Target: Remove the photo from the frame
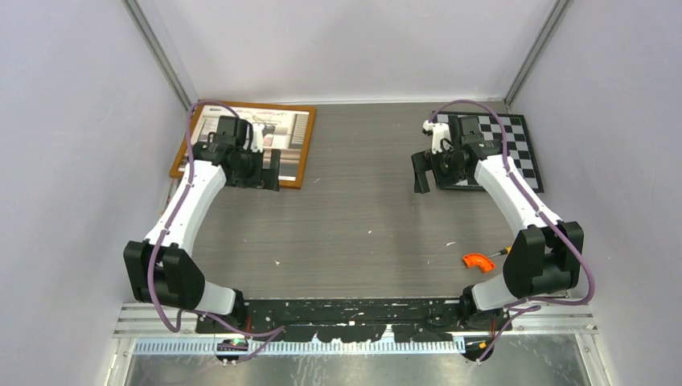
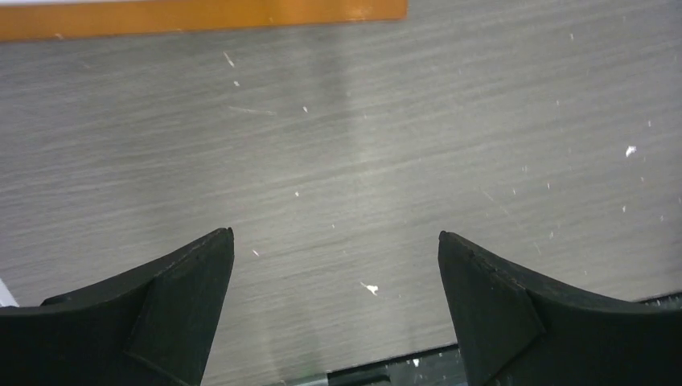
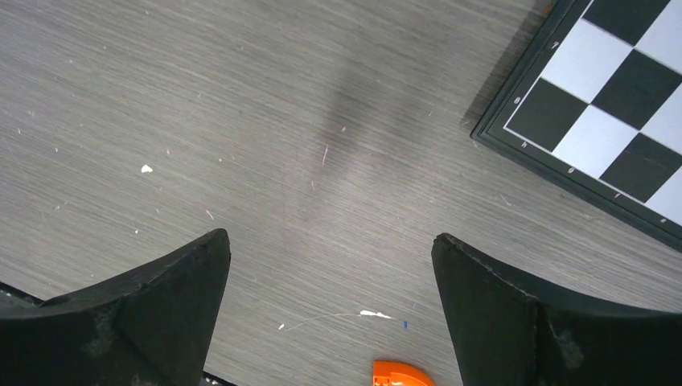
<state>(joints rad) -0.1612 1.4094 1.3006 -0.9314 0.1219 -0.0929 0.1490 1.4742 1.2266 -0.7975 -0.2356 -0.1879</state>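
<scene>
The frame (image 1: 304, 153) lies flat at the table's far left, its narrow orange-brown border around a pale print, the photo (image 1: 288, 129). My left arm hides much of both. My left gripper (image 1: 262, 172) hangs at the frame's near right corner. In the left wrist view it (image 2: 336, 241) is open over bare table, and the frame's border (image 2: 201, 16) runs along the top edge. Far to the right, my right gripper (image 1: 434, 172) is also open (image 3: 330, 241) and holds nothing.
A black-and-white checkerboard (image 1: 519, 149) lies at the far right, its corner (image 3: 611, 104) beside my right gripper. A small orange curved piece (image 1: 478, 261) sits near the right arm's base, also low in the right wrist view (image 3: 400, 374). Grey walls close in both sides.
</scene>
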